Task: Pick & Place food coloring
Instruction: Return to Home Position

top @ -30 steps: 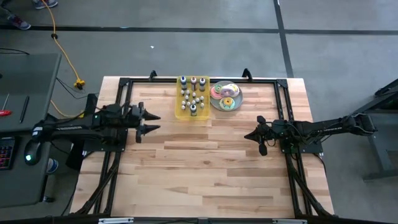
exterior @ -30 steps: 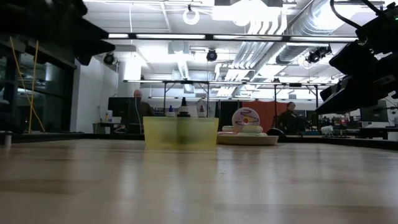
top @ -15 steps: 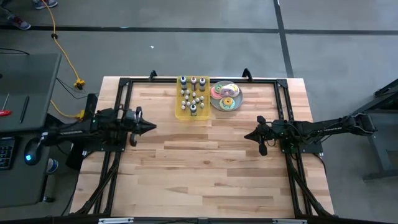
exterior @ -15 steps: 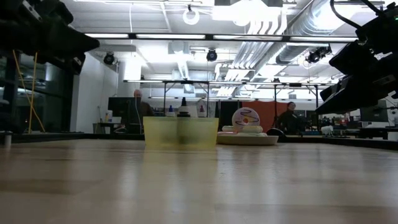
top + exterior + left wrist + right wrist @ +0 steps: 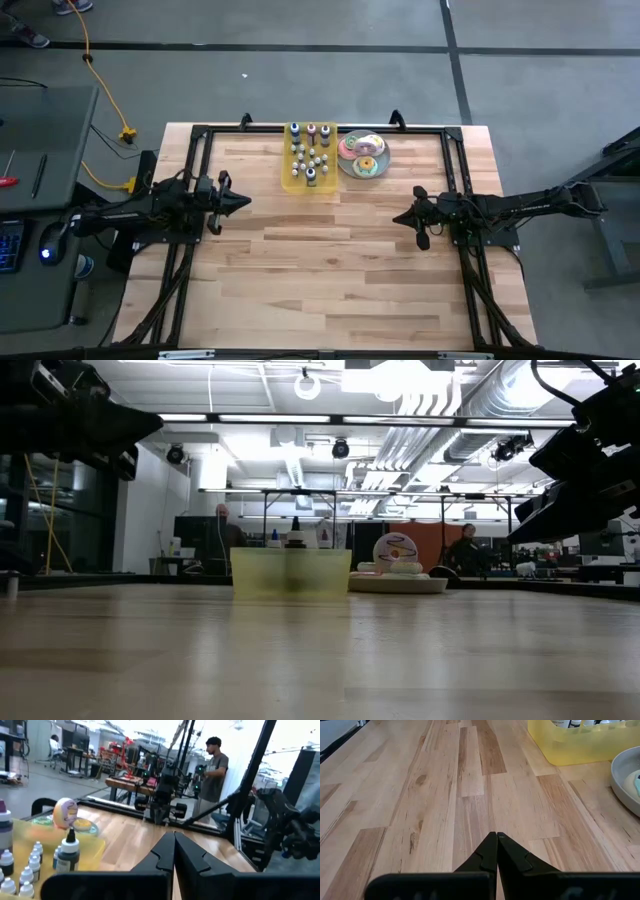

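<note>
Wooden counter (image 5: 330, 280) seen from above, with two dark arms lying level over it. The left pincer (image 5: 245, 201) hangs over the counter's left part, fingers pressed together and holding nothing. The right pincer (image 5: 397, 218) hangs over the right part, likewise pressed together and empty. At the far edge stands a yellow tray (image 5: 290, 186), just beside a plate (image 5: 346, 168) of doughnuts (image 5: 366, 152). The food coloring bottles (image 5: 311, 150) stand inside the tray, well apart from both pincers.
</note>
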